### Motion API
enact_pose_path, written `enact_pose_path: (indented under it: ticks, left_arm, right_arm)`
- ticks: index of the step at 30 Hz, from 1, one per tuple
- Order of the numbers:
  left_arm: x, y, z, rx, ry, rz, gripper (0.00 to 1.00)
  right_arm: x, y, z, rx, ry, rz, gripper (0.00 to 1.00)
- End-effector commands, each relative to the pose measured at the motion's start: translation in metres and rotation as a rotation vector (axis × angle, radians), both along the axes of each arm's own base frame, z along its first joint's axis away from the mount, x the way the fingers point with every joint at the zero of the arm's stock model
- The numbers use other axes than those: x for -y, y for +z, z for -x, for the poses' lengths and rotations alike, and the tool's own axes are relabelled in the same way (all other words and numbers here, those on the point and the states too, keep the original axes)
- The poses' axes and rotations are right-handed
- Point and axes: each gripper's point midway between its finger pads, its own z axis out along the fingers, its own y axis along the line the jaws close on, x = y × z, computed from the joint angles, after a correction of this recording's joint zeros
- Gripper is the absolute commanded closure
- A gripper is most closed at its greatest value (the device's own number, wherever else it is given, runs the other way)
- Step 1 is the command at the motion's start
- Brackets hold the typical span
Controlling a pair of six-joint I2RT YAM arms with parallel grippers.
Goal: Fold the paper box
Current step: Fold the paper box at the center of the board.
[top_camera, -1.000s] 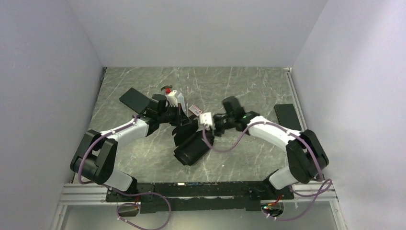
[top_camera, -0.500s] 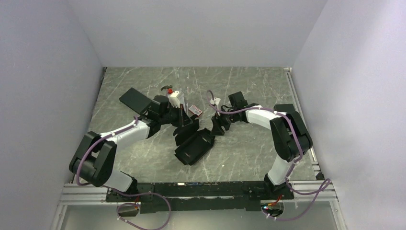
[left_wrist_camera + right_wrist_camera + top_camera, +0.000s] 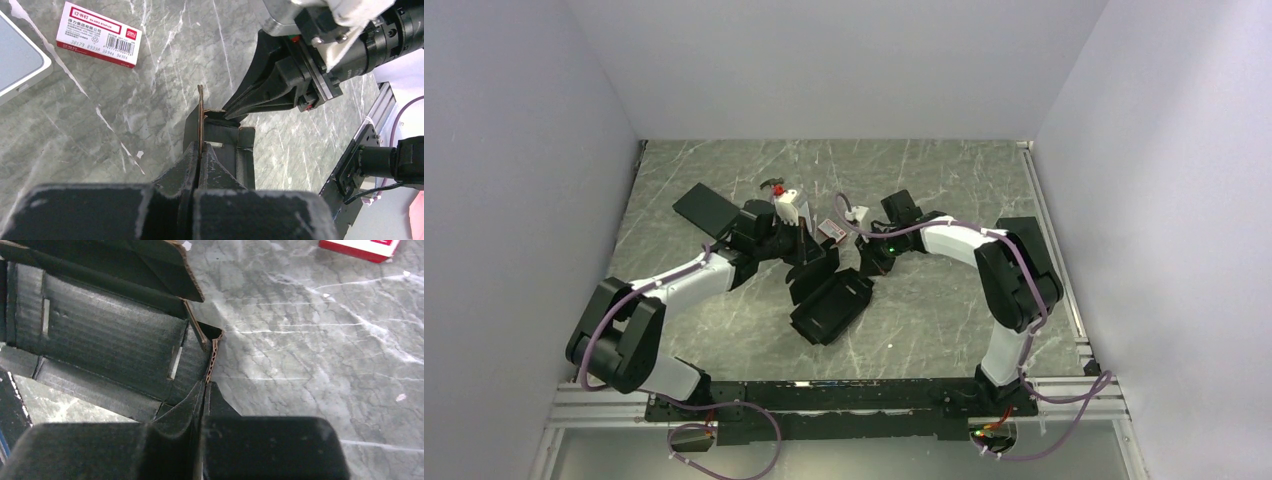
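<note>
Box (image 3: 829, 300) half folded

Overhead, it is seen on the worktop (image 3: 944, 180), lid unclosed. Left wrist: left jaws are clamped tight on an upright flap (image 3: 201, 115). Right wrist: right jaws are pinched on a corner wall (image 3: 212, 357); tucking remains.

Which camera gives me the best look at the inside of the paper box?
Right wrist: the paper box fills its left half, ribbed floor and slots plain. Left wrist shows a flap edge-on and only part of the inside; top external shows the whole box, small and dark.
</note>
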Motion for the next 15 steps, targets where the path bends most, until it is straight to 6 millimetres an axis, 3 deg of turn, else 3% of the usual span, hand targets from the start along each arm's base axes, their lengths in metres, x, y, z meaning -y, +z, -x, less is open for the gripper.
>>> enact_pose_path:
  ticks: [1,7,15]
  left_arm:
    - [0.004,0.023,0.000,0.098,-0.041,0.031,1.00]
    - [0.010,0.025,0.001,0.084,-0.087,0.031,1.00]
    - [0.017,0.030,-0.005,0.075,-0.115,0.042,1.00]
  right_arm:
    - [-0.003,0.024,-0.018,0.096,-0.021,-0.010,1.00]
    - [-0.012,0.069,-0.021,0.250,0.000,-0.096,1.00]
    - [-0.015,0.088,-0.020,0.439,0.049,-0.055,1.00]
